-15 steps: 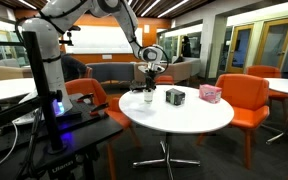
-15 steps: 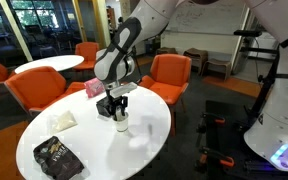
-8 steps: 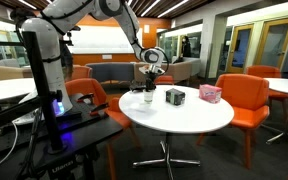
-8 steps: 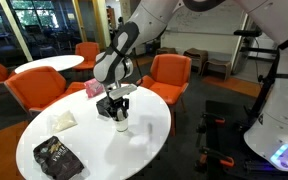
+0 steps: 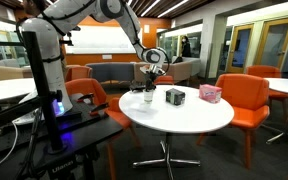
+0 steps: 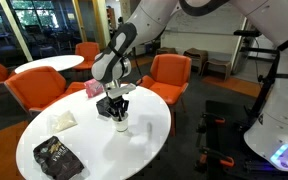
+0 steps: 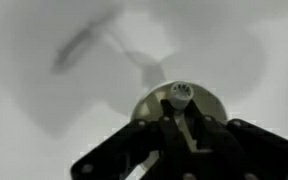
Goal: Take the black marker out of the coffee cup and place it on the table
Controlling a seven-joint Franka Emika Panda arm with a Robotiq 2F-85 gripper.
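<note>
A Franka arm's Robotiq gripper (image 6: 115, 107) is held directly above the coffee cup (image 6: 121, 125) on the near-left part of the round, glossy white table (image 5: 189, 122), seen in both exterior views. In the blurred wrist view, the black marker (image 7: 180, 96) is seen standing upright inside the cup's circular rim (image 7: 144, 108), with its pale rounded end pointing up between the dark, blocky fingers (image 7: 219, 135). The jaws are set on either side of the marker, and it is most likely gripped. Just right of the cup in an exterior view, a dark grey boxy object (image 5: 175, 96) is placed, and a pink box (image 5: 210, 93) further right. In an exterior view, a crinkled dark snack bag (image 6: 56, 157) and a flat white packet (image 6: 62, 119) are shown lying on the tabletop.
</note>
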